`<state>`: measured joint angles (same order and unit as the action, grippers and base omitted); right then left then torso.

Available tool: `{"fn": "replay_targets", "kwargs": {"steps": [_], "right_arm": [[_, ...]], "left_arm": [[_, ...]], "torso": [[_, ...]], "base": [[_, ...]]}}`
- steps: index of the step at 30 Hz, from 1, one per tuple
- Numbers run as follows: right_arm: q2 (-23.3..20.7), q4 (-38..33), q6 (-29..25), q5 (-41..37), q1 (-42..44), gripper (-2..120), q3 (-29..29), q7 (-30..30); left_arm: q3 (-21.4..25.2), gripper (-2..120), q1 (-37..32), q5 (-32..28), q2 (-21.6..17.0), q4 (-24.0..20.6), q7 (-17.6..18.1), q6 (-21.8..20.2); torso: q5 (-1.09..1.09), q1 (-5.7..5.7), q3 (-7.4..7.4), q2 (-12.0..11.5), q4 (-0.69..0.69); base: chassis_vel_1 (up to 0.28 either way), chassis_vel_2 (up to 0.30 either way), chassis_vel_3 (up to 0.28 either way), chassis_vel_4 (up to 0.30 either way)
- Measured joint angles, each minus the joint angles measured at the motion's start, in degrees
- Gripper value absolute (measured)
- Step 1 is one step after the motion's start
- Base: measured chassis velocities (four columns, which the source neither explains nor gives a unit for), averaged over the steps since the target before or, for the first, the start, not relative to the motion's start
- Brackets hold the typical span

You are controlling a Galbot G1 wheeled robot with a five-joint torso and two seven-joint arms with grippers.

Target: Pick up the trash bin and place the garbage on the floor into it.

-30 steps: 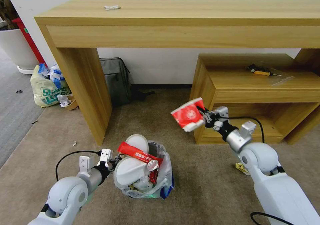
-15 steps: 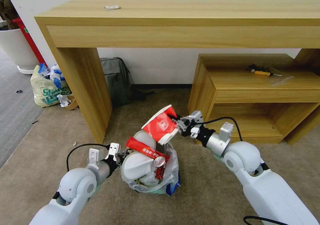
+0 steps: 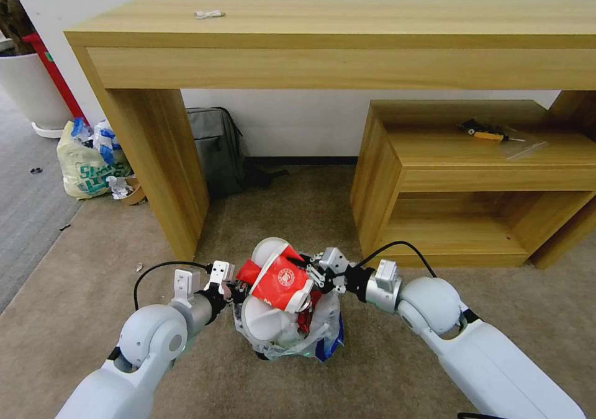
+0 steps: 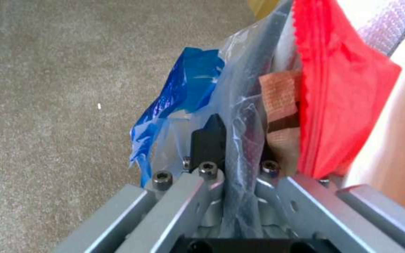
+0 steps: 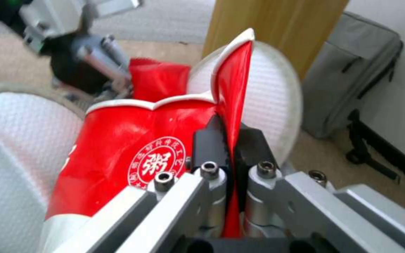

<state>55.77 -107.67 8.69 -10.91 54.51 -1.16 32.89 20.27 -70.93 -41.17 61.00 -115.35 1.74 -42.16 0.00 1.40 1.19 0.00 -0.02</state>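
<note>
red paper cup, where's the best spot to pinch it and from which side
By its rim wall, from the open-mouth side. The red paper cup lies tilted over the full trash bin, its crushed rim folded into a thin flap. The right gripper is shut on that flap, one finger inside and one outside, while the left gripper pinches the bin's bag edge.

Office-like room. Beige carpet meets grey ribbed carpet at left. Long wooden desk against a white wall, lower wooden shelf unit beside it with a screwdriver on top. Grey backpack under the desk, white planter and stuffed shopping bag at left.
</note>
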Motion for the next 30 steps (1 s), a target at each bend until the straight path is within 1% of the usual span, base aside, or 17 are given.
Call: {"fn": "replay_targets", "kwargs": {"steps": [8,14,15,17,18,21,22,25,26,29,30], "right_arm": [[0.1,0.7,-0.8,2.6,-0.5,0,0.7,0.9],[-0.2,0.8,-0.9,3.4,-0.2,0,0.6,0.2],[-0.2,0.8,-0.9,3.3,-0.1,3,0.5,-0.6],[-0.3,0.4,-0.8,2.1,0.2,13,0.3,-2.1],[-0.3,0.4,-0.8,2.1,0.2,13,0.3,-2.1],[-0.7,-0.5,-0.2,-0.6,0.6,25,-0.2,-3.9],[-0.7,-0.5,-0.2,-0.6,0.6,25,-0.2,-3.9],[-1.2,-1.5,0.4,-2.4,1.2,41,-1.3,-4.4],[-1.2,-1.5,0.4,-2.4,1.2,41,-1.3,-4.4],[-1.5,-2.4,0.7,-3.7,2.0,56,-2.9,-4.9],[-1.5,-2.4,0.7,-3.7,2.0,56,-2.9,-4.9]], "left_arm": [[0.1,0,0.2,0.0,0.1,0.0,-0.1,0.0],[0.3,0,0.2,-0.1,0.1,0.0,-0.3,0.0],[0.4,0,0.2,0.0,0.1,0.0,-0.3,0.0],[0.6,0,0.2,0.0,0.1,0.1,-0.3,0.0],[0.6,0,0.2,0.0,0.1,0.1,-0.3,0.0],[0.9,0,0.1,0.1,0.2,0.3,-0.7,0.0],[0.9,0,0.1,0.1,0.2,0.3,-0.7,0.0],[1.0,0,0.0,0.3,0.3,0.4,-0.8,0.0],[1.0,0,0.0,0.3,0.3,0.4,-0.8,0.0],[1.3,0,-0.1,0.3,0.3,0.6,-0.9,0.0],[1.3,0,-0.1,0.3,0.3,0.6,-0.9,0.0]], "torso": [[0.00,0.00,0.00,0.0,0.00],[0.00,0.00,0.00,0.0,0.00],[0.00,0.00,0.00,0.0,0.00],[0.00,0.00,0.00,0.0,0.00],[0.00,0.00,0.00,0.0,0.00],[0.00,0.00,0.00,0.0,0.00],[0.00,0.00,0.00,0.0,0.00],[0.00,0.00,0.00,0.0,0.00],[0.00,0.00,0.00,0.0,0.00],[0.00,0.00,0.00,0.0,0.00],[0.00,0.00,0.00,0.0,0.00]], "base": [[0.000,0.000,0.000,0.000],[0.000,0.000,0.000,0.000],[0.000,0.000,0.000,0.000],[0.000,0.000,0.000,0.000],[0.000,0.000,0.000,0.000],[0.000,0.000,0.000,0.000],[0.000,0.000,0.000,0.000],[0.000,0.000,0.000,0.000],[0.000,0.000,0.000,0.000],[0.000,0.000,0.000,0.000],[0.000,0.000,0.000,0.000]]}}
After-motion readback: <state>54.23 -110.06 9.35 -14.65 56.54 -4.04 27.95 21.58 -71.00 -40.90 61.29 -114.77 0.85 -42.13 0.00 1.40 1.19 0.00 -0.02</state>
